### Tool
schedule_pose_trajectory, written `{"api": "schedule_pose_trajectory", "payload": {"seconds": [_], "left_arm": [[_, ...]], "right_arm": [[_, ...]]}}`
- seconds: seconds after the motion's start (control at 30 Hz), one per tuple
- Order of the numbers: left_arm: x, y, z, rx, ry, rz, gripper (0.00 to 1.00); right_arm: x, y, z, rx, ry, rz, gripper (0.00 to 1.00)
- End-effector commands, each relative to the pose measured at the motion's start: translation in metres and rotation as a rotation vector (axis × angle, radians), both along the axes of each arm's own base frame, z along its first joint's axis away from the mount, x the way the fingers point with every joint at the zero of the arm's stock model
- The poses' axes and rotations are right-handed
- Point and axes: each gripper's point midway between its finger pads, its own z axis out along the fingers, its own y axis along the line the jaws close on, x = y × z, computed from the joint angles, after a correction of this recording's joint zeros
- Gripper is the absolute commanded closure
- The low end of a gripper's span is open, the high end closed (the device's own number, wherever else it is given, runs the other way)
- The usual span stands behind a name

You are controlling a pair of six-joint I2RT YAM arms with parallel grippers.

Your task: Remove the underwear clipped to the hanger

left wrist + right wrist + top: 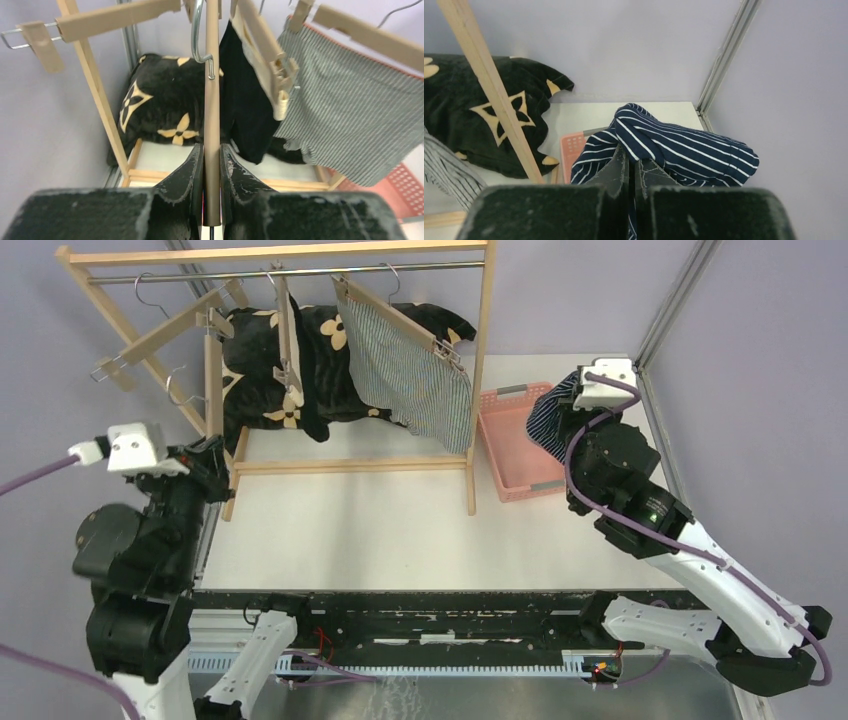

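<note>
The navy piece [674,145] is off the rack, pinched in the closed right gripper [631,165] and held over the basket [505,455], not yet dropped. A wooden hanger [212,100] is clamped by the left gripper [211,160]. The black piece [247,110] and the grey piece [350,115] are still clipped to hangers, so two removals are judged left.

Free room above table [400,530] before rack [473,440]; hanging underwear [415,380], basket [515,465] beyond
</note>
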Motion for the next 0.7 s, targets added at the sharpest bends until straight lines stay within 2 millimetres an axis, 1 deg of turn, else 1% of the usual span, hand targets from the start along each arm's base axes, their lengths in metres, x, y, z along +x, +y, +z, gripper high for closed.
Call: {"api": "schedule_pose_trajectory", "payload": {"seconds": [0.0,0.17,0.3,0.37,0.47,0.6,0.67], "left_arm": [[0.029,0.012,-0.008,0.066,0.055,0.082,0.97],[0.056,0.004,-0.014,0.066,0.093,0.053,0.97],[0.078,0.001,-0.017,0.092,0.134,0.051,0.97],[0.091,0.001,-0.015,0.107,0.15,0.057,0.97],[0.114,-0.002,-0.008,0.123,0.173,0.053,0.97],[0.135,-0.006,0.011,0.127,0.146,0.047,0.97],[0.146,-0.006,0.017,0.133,0.146,0.049,0.97]], "right_arm": [[0.005,-0.004,0.03,0.064,-0.05,0.014,0.99],[0.022,-0.005,0.031,0.046,-0.032,-0.006,0.99],[0.036,-0.003,0.021,0.042,0.003,0.007,0.99],[0.045,-0.001,0.012,0.033,0.032,0.009,0.99],[0.061,-0.005,-0.006,0.018,0.089,-0.011,0.99],[0.084,-0.015,-0.035,0.015,0.169,-0.026,0.99],[0.096,-0.021,-0.048,0.039,0.208,-0.016,0.99]]}}
